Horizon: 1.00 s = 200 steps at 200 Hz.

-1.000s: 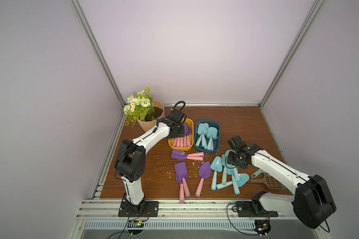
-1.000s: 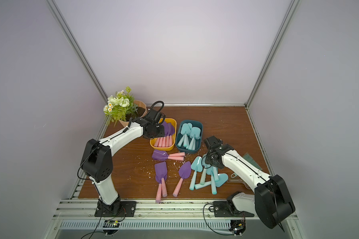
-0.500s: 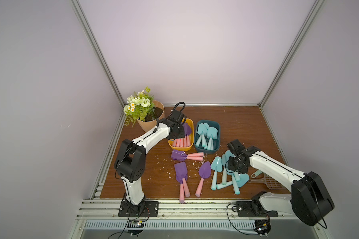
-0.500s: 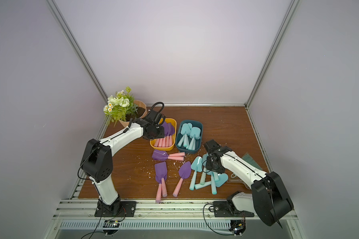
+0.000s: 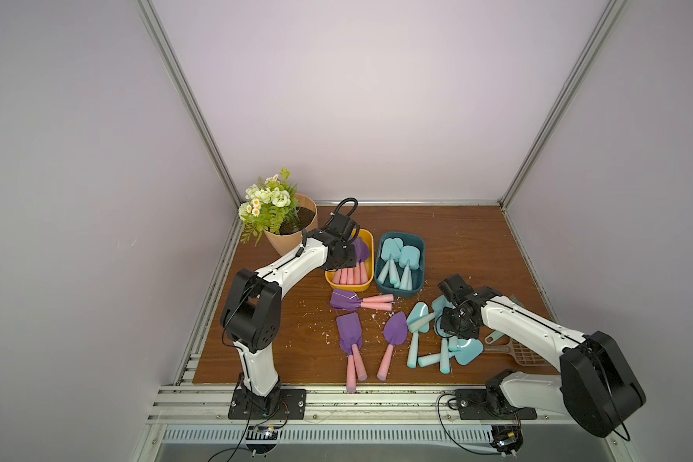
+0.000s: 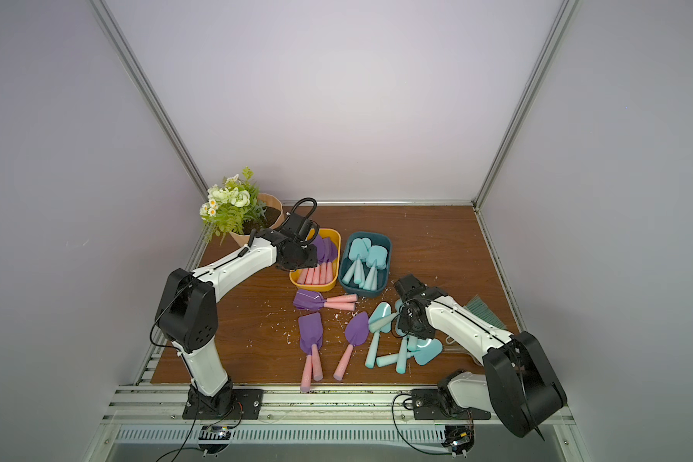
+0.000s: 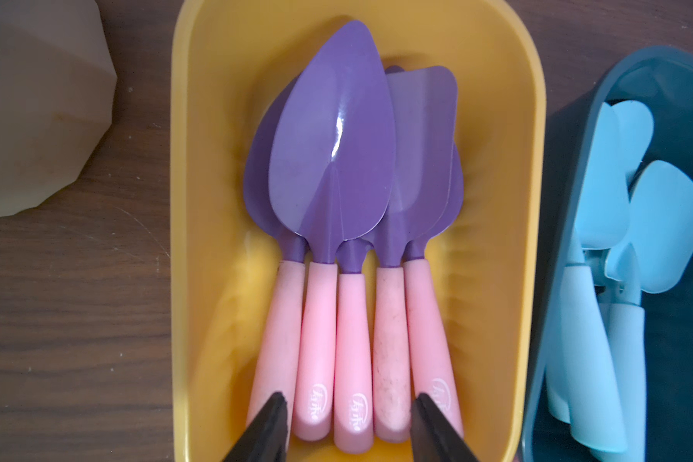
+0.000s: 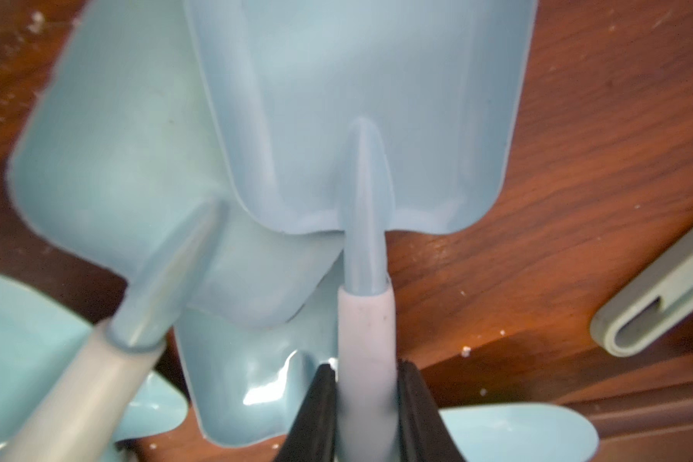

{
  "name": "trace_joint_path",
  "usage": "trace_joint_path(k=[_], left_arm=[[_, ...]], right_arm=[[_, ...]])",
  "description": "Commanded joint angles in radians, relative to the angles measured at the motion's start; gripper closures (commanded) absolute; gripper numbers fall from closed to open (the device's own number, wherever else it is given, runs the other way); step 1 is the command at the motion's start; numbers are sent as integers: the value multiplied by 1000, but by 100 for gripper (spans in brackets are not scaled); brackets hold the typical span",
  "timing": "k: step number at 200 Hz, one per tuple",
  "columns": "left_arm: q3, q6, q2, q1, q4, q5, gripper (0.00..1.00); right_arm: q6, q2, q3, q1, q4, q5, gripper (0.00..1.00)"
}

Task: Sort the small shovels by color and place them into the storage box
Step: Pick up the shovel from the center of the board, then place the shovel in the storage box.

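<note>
In both top views a yellow storage box (image 5: 347, 287) (image 6: 313, 287) holds several purple-bladed, pink-handled shovels (image 7: 333, 160). The dark teal box (image 5: 397, 293) (image 6: 361, 294) beside it holds several light blue ones (image 7: 669, 224). My left gripper (image 7: 349, 396) hovers open over the pink handles and grips nothing. Loose purple shovels (image 5: 349, 330) lie in front of the boxes. To their right is a heap of blue shovels (image 5: 465, 352). My right gripper (image 8: 367, 365) is down in that heap, shut on the pale handle of a blue shovel (image 8: 361, 120).
A flower pot (image 5: 293, 228) stands at the back left next to the yellow box. A beige slotted scoop (image 5: 525, 356) and a green brush (image 6: 485, 310) lie by the right arm, with a pale green handle (image 8: 653, 304) near the held shovel. White crumbs dot the wooden table (image 5: 457, 240).
My right gripper has dropped into the blue heap and closed on a shovel handle. The left arm has stayed over the yellow box.
</note>
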Motion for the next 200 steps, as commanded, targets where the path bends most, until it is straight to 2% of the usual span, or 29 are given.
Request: trace_joint_path(k=[1,42,72,106,156,200], left_arm=[[-11,-4,-32,-9,-5,-2,48],[-17,2,-54,-6,-5,-5,48],[-39,5,-79,1,-5,-7,48],[-81,7,-115,3,2,-10,48],[-134,10,-159,5,14,-8,48],[-169,14,-202,12,15,-27,47]], right_arm=[[9,-31,94,-1,-80,74,89],[-37,12,303,-2,-139,150,90],[-97,125,474,5,-71,105,89],[-96,278,632,29,21,2,89],[-64,481,747,77,112,-111,88],[-36,583,776,94,135,-154,87]])
